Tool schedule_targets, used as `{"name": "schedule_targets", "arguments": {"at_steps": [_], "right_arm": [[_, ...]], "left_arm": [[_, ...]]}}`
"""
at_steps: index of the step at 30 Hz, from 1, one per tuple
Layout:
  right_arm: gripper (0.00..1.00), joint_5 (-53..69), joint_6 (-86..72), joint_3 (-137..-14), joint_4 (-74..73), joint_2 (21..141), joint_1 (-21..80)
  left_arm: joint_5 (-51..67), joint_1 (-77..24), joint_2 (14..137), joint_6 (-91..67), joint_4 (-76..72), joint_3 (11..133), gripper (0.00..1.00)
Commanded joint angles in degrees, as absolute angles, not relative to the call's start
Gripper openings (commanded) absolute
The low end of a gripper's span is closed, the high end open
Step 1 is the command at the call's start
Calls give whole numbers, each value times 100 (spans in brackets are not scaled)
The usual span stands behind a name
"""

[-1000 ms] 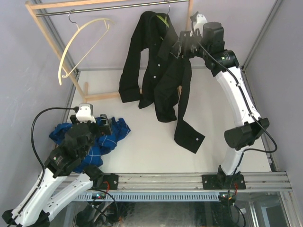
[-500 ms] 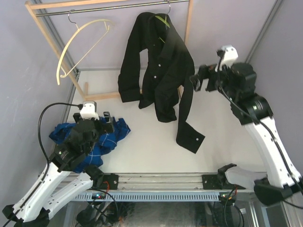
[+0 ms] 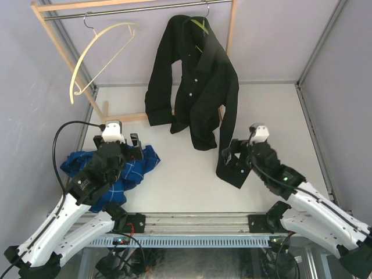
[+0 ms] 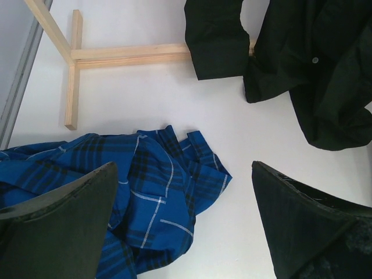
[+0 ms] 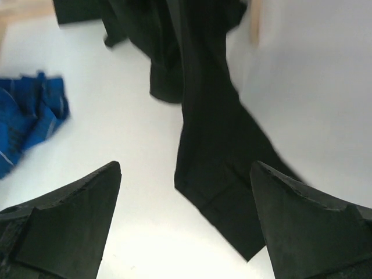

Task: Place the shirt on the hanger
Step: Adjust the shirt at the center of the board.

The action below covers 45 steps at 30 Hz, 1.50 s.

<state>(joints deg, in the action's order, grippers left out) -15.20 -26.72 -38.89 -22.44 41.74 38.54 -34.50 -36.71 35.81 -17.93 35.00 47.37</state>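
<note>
Shirt sleeve lies ahead of right gripper, jaws wide.

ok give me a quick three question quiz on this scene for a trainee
1. What is the black shirt on?
a) the green hanger
b) the table, lying flat
c) the wooden foot of the rack

2. True or false: the cream hanger is bare.

3. Which claw hovers over the plaid shirt?

Key: 1 a; 2 true; 3 the left claw.
</note>
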Motion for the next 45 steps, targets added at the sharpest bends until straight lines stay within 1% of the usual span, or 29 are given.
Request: {"name": "schedule_targets", "arguments": {"at_steps": [1, 3, 5, 7, 12, 16, 18, 20, 21, 27, 29, 30, 32, 38, 42, 45], "right_arm": [[91, -2236, -3910, -3044, -1053, 4353, 4506], [88, -2382, -4246, -2747, -606, 4645, 4758], [86, -2821, -4449, -2518, -329, 5016, 5045], [82, -3045, -4572, -2444, -69, 5428, 5208], [75, -3295, -4620, -2425, 420, 6347, 5300], [65, -3310, -4680, -2450, 500, 6927, 5297], [62, -3371, -4774, -2453, 451, 7101, 5359], [57, -3436, -4816, -2452, 452, 7276, 5402], [53, -3463, -4812, -2452, 463, 7349, 5425], [19, -3723, -4481, -2810, 310, 7453, 5649], [8, -3761, -4169, -3040, 289, 7365, 5717], [4, -3766, -3990, -3190, 301, 7305, 5761], [0, -3696, -3595, -3546, 329, 7212, 5812], [0, -3015, -2526, -5117, 407, 7463, 5722], [0, -2015, -2278, -6200, 575, 7922, 5259], [0, -1479, -2190, -6686, 694, 8358, 4827]], "left_arm": [[-3606, -3639, 3534, -1785, 3210, 4876, 100], [-3587, -3639, 3533, -1784, 3203, 4860, 100], [-3581, -3639, 3527, -1784, 3225, 4855, 100], [-3591, -3639, 3488, -1784, 3241, 4848, 100], [-3565, -3639, 3347, -1784, 3244, 4770, 100], [-3509, -3639, 3307, -1793, 3252, 4758, 100], [-3499, -3639, 3296, -1793, 3253, 4756, 100], [-3485, -3639, 3284, -1792, 3254, 4754, 100], [-3465, -3639, 3282, -1792, 3252, 4755, 100], [-3450, -3639, 3287, -1793, 3256, 4755, 100], [-3471, -3639, 3277, -1786, 3254, 4755, 100], [-3475, -3639, 3276, -1784, 3257, 4755, 100], [-3487, -3639, 3265, -1785, 3261, 4745, 100], [-3596, -3639, 3210, -1793, 3294, 4740, 100], [-3663, -3640, 3137, -1818, 3331, 4729, 100], [-3699, -3639, 3088, -1836, 3337, 4702, 100]]}}
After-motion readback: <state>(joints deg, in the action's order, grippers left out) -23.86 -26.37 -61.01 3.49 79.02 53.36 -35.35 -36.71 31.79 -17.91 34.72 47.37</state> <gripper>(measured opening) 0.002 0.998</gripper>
